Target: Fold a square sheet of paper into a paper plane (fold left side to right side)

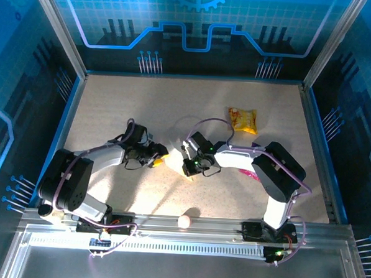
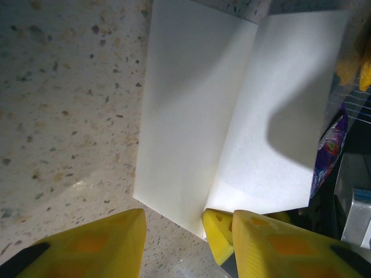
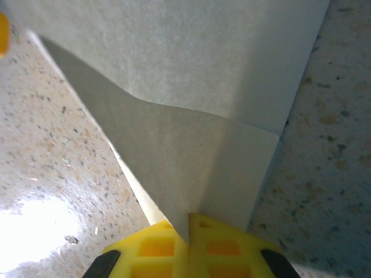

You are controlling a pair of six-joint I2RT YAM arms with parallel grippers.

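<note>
I have my right claw [image 3: 188, 226] pinching the square sheet of paper [image 3: 191, 87] at its edge (one half lifted); left claw [image 2: 190, 223] spread above the bench [image 2: 58, 116]

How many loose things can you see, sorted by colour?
White: 1, sheet of paper
Yellow: 1, snack packet
Pink-purple: 1, wrapper
Pale peach: 1, small ball
Total: 4

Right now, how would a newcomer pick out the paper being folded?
On the speckled table, look at the middle. The paper lies there, pinched in the right claw. It is plain white and creased, unlike the yellow snack packet farther back.
</note>
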